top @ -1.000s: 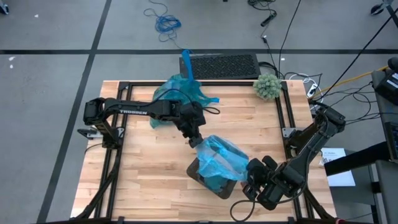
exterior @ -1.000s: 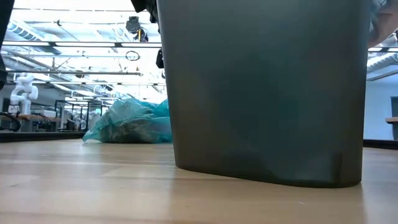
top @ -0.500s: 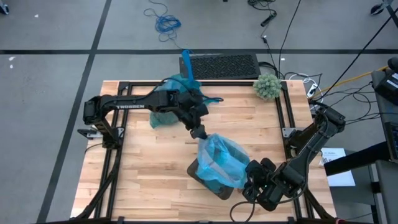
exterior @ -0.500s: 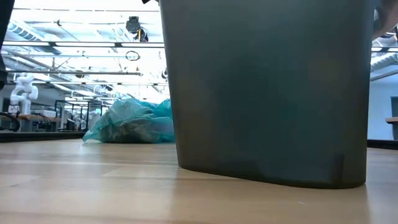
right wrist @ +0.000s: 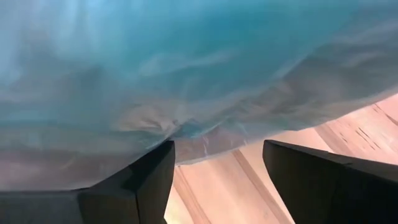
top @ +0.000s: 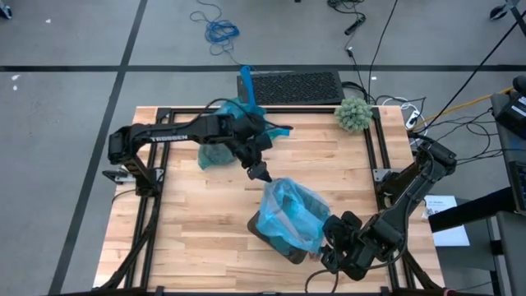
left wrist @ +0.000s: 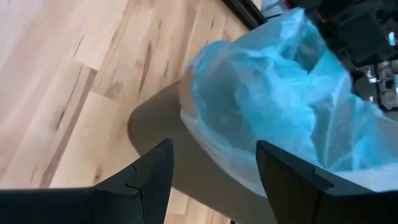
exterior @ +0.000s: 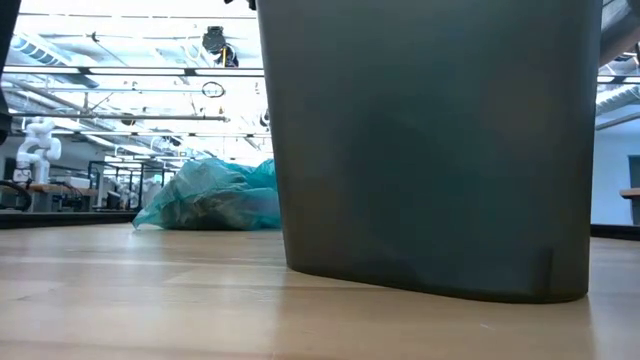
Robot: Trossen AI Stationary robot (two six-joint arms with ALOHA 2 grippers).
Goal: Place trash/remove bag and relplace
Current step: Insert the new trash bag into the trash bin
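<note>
Just beyond the left gripper's (top: 262, 174) spread, empty fingers (left wrist: 149, 180) — the blue bag (top: 289, 214) — right gripper (right wrist: 214, 180) open beside it.

Even, bright light falls from overhead on my bench (top: 189, 214), with only soft shadows under my arms. From table height the ceiling lights (exterior: 120, 40) glare white and the near bin (exterior: 430, 150) looms dark. My right wrist camera is blurred against the blue bag (right wrist: 199, 62).
</note>
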